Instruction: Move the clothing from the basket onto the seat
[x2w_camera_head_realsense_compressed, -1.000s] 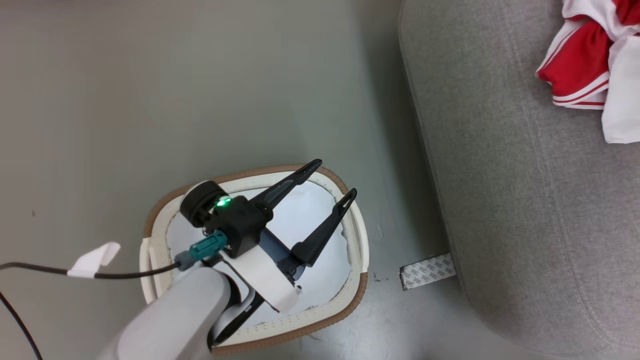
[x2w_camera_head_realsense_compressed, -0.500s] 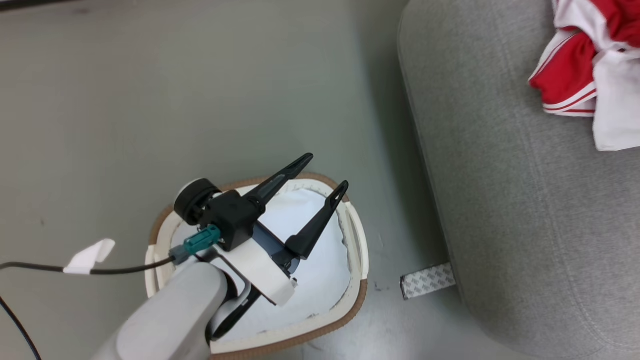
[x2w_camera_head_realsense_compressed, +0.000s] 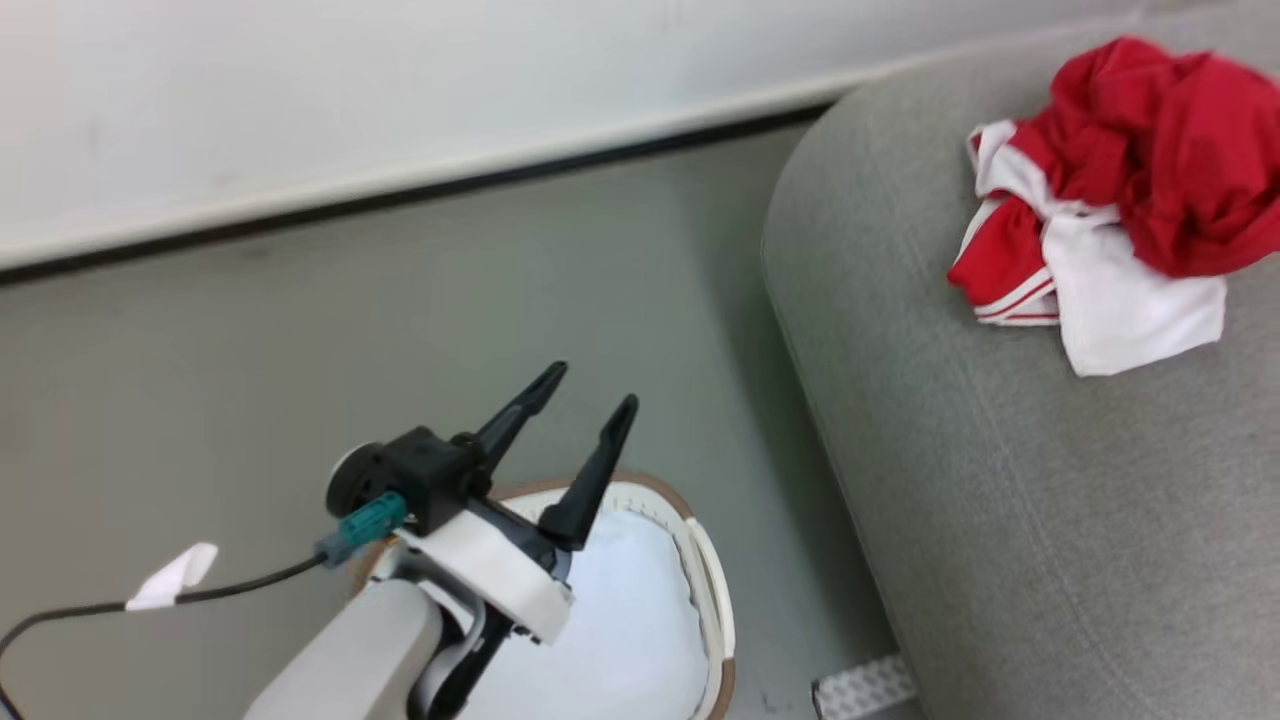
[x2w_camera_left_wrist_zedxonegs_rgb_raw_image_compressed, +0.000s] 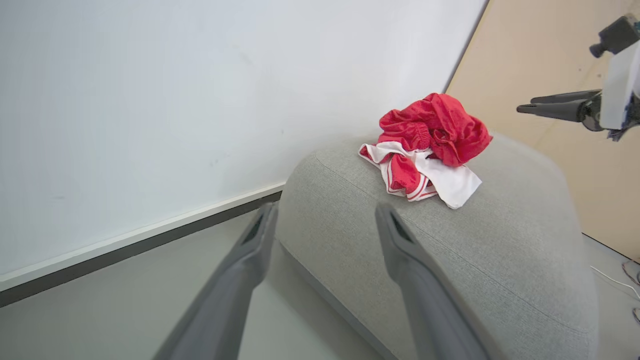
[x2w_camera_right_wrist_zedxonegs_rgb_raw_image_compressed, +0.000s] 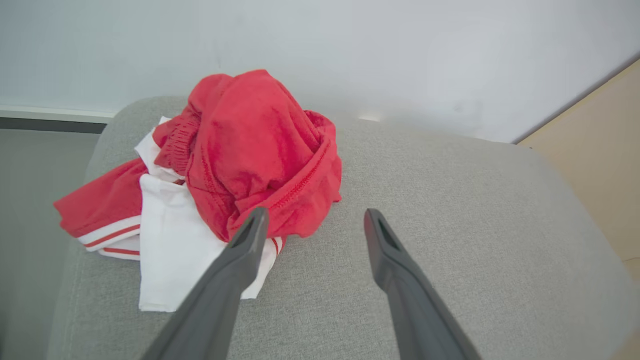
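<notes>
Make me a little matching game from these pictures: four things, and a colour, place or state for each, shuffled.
Things:
1. clothing
2. basket
3. seat
4. left hand

Descriptions:
A. light grey upholstery
B. open, holding nothing
C. crumpled on top of the seat
D. standing on the floor, tan rim

Pairs: 1-C, 2-D, 3-A, 4-B

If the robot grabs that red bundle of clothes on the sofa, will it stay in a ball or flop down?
Probably flop: the clothing lies crumpled in soft folds on the seat, so it looks limp. It likely weighs little, since the fabric looks thin.
</notes>
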